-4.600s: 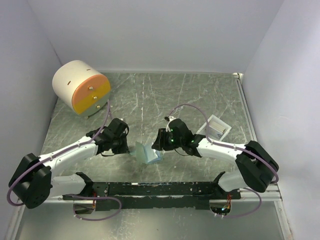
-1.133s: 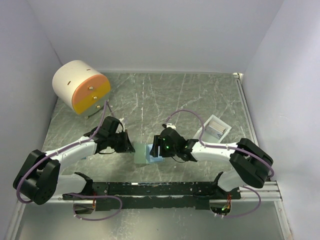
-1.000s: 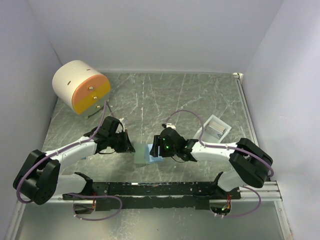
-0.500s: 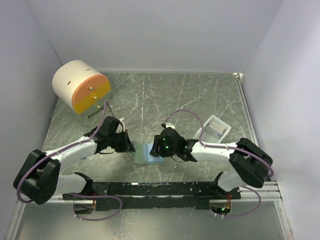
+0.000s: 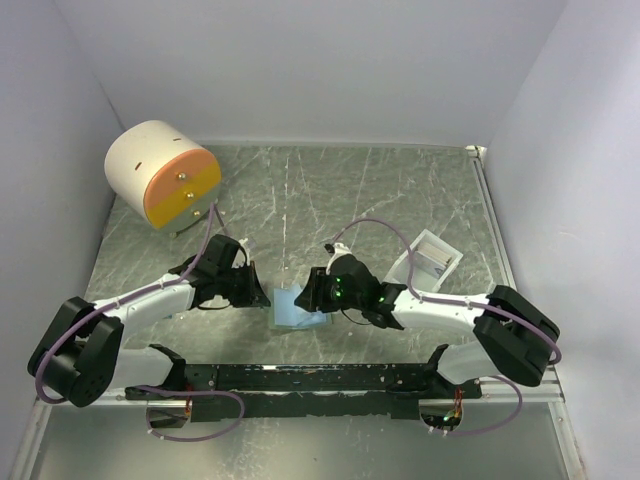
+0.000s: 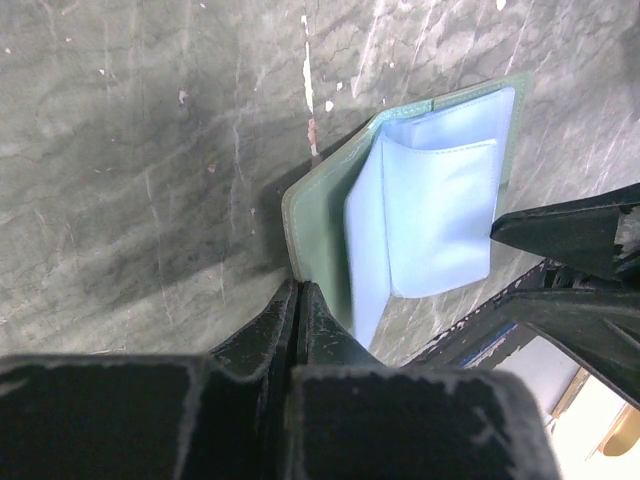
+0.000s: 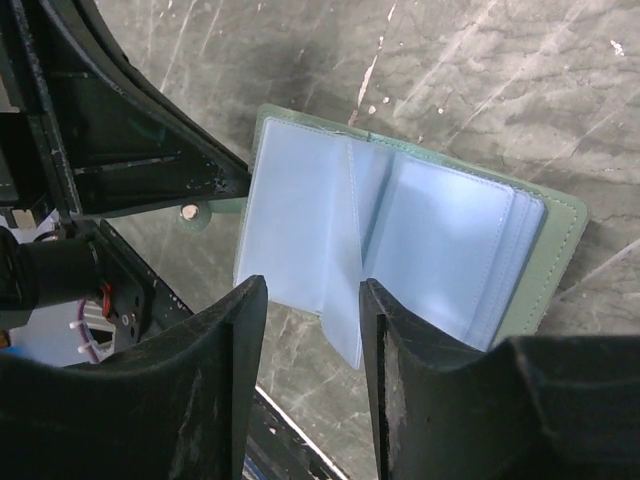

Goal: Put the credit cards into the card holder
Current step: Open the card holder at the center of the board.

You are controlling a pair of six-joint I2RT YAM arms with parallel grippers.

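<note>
Opening the holder: left gripper pinches its cover; right gripper, spread, straddles a leaf. Next, probably: part the pockets.

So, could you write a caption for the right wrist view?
Open right hand over the unfolded card holder, which the left hand pinches.

I see the card holder lying open on the surface, close to the near edge and between the two arms. Outside it is grey-green with a stitched border. Inside it is pale blue, with flat pockets and loose blue leaves at the fold. One cover lies flat. The other cover, the one with the small snap tab, is pinched at its edge by the left fingers. The cards are only pale pieces with dark marks in a white tray, well apart to the right. I cannot count them.
</note>
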